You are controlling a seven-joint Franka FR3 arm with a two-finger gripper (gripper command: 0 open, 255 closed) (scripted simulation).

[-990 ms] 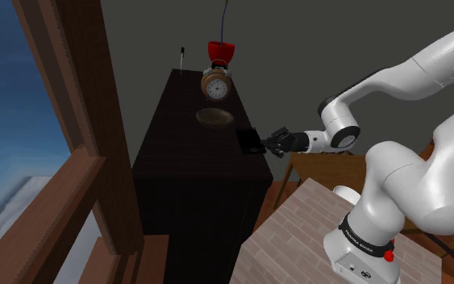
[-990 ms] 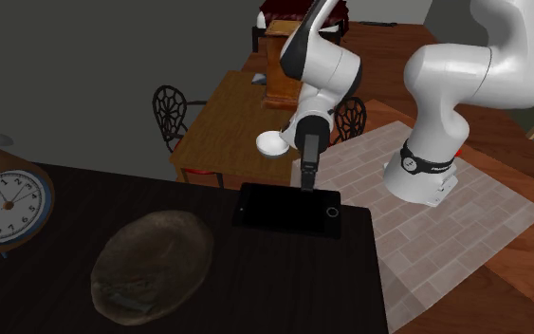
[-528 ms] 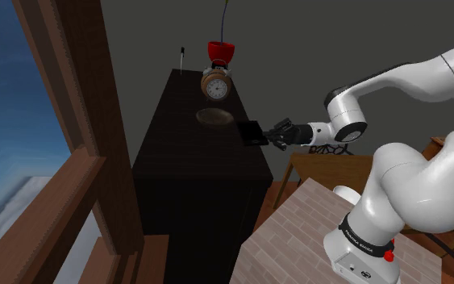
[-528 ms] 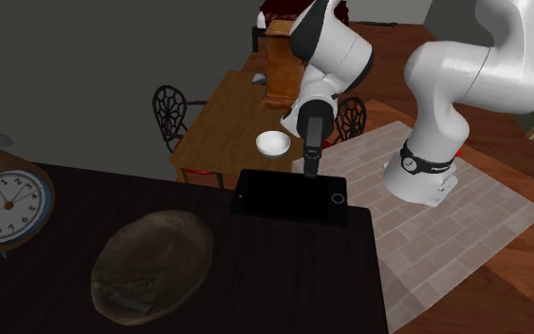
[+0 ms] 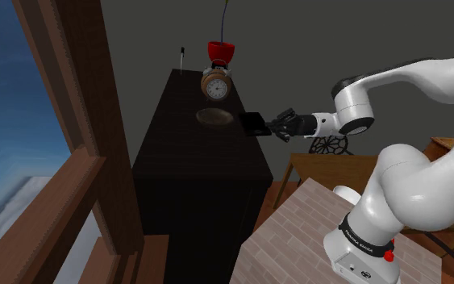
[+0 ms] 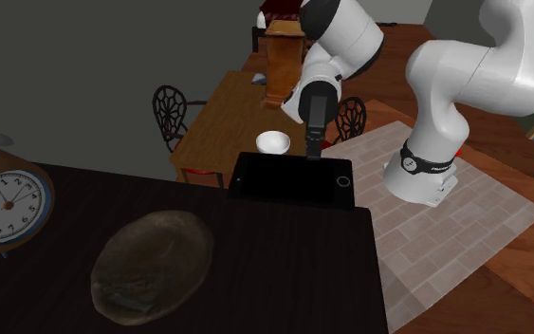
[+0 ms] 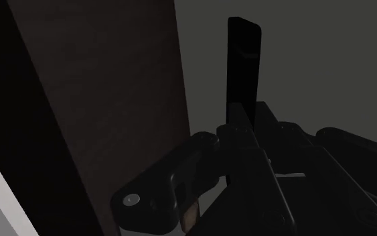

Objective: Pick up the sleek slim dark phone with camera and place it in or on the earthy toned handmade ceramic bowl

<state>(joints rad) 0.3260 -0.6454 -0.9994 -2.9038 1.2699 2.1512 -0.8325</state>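
Where gripper (image 6: 312,154) clasps phone (image 6: 289,182), its edge hidden, bowl (image 6: 151,261) dim

The phone (image 6: 291,180) looks smooth, the bowl (image 6: 151,261) rough and matt (mottled brown), the cabinet (image 6: 284,280) dark wood.

Above bowl (image 5: 215,118): open, free from overhead.
Behind bowl: clock (image 5: 215,85) upright, near rim; red obj (image 5: 220,52) behind it.
Cabinet top (image 5: 177,152): bare betw. bowl & near end.
Far corner: thin upright rod (image 5: 183,60).
Window side: thick wood post (image 5: 88,105) alongside.
Edge side: phone (image 5: 256,123) clamped in gripper (image 5: 276,126), apart from top.
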